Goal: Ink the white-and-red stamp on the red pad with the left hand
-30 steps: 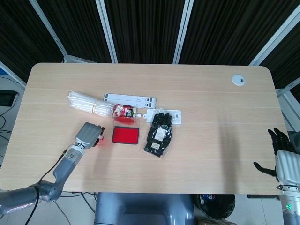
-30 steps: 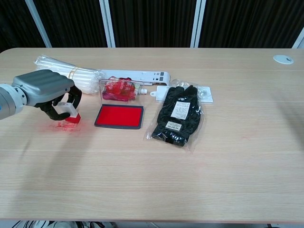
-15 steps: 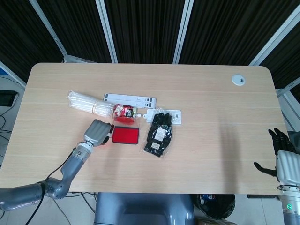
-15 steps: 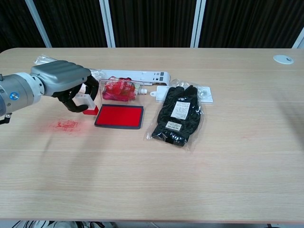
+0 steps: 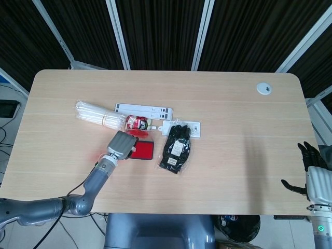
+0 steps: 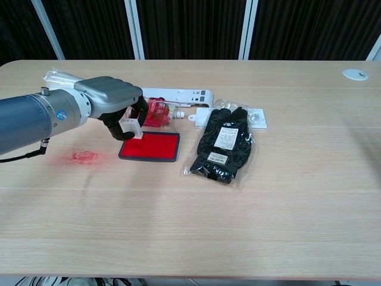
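My left hand (image 6: 114,101) (image 5: 122,144) grips the white-and-red stamp (image 6: 131,126), whose white body shows between the fingers in the chest view. The stamp hangs over the left end of the red ink pad (image 6: 151,146) (image 5: 143,150); I cannot tell whether it touches the pad. In the head view the hand hides the stamp and the pad's left part. My right hand (image 5: 310,168) stays off the table's right edge with its fingers spread, holding nothing.
A red ink smear (image 6: 81,157) marks the table left of the pad. Behind the pad lie a clear box of red items (image 6: 156,112), a white power strip (image 6: 178,95) and a straw bundle (image 5: 96,114). A bagged black glove (image 6: 224,145) lies right of the pad.
My left hand has carried the stamp rightward from the red smear to the pad's left end. The right hand has not moved.
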